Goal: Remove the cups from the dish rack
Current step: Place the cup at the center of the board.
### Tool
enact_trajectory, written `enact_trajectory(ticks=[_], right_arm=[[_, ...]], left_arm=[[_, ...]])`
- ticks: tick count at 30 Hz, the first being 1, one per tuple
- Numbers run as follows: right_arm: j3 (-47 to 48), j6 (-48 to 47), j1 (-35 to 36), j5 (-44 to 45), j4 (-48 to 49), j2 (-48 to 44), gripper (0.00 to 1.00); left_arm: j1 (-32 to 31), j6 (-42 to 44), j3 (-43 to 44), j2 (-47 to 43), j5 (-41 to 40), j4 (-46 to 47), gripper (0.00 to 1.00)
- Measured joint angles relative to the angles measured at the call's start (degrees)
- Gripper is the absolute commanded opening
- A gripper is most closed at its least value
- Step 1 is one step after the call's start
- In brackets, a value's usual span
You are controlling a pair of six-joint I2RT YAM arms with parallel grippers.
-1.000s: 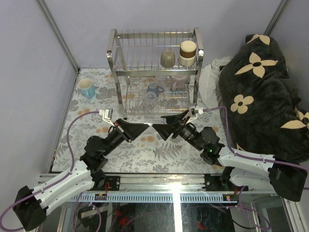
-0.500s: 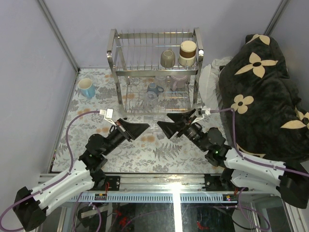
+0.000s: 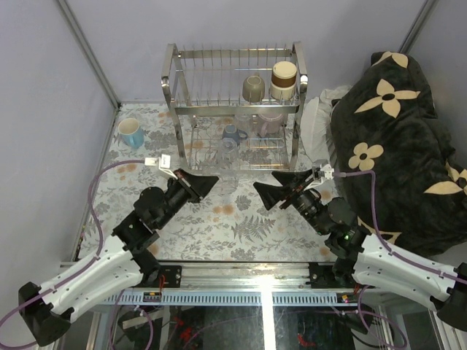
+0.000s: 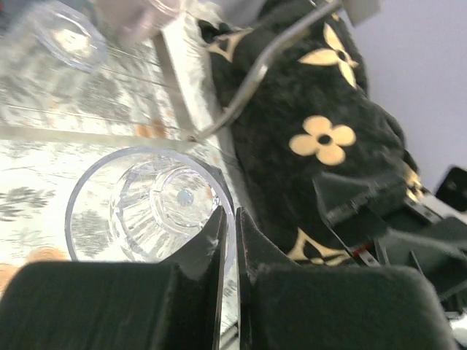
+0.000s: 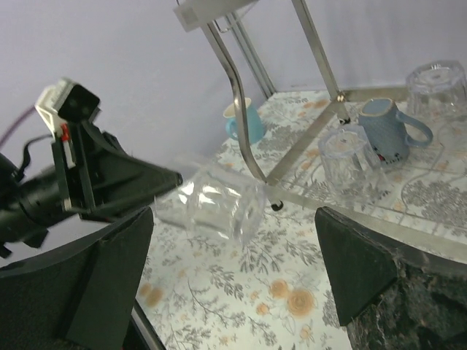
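My left gripper [image 4: 230,216] is shut on the rim of a clear glass [image 4: 143,208], which lies on its side high above the floral table in front of the dish rack [image 3: 174,86]. The right wrist view shows the same glass [image 5: 217,209] sticking out from the left fingers [image 5: 139,184]. My right gripper [image 3: 271,191] stands wide open to the right of the glass, with nothing between its fingers. In the rack sit an olive-grey mug [image 3: 253,88], a brown-and-cream cup [image 3: 284,79], a lilac mug [image 3: 271,120], a grey-blue cup [image 5: 385,131] and upturned clear glasses [image 5: 347,157].
A light blue mug [image 3: 131,133] stands upright on the table left of the rack. A black blanket with cream flowers [image 3: 394,131] is piled along the right side. Purple walls close in the back and left. The rack's chrome leg [image 5: 244,124] stands close behind the held glass.
My right gripper has pulled back to the right, away from the left gripper and the glass. My left gripper, still shut on the glass, has shifted slightly left and towards the rack.
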Motion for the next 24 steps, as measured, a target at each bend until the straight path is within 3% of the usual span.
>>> enact_trajectory(ticks=[12,18,24], right_arm=[[0.02,-0.26,0.0,1.44,-20.04,-8.0,1.0],[-0.09,-0.37,0.0,1.42,-24.26,-10.67,0.99],[-0.5,-0.72,0.0,1.38,-25.0,-13.0,1.0]], left_arm=[[2.1,4.94,19.15,8.85,-22.16,-30.62,0.0],[13.9,7.89,25.38,11.67,-24.94,-40.02,0.0],[26.77,10.64,27.28,16.28,-21.24,-43.04,0.0]])
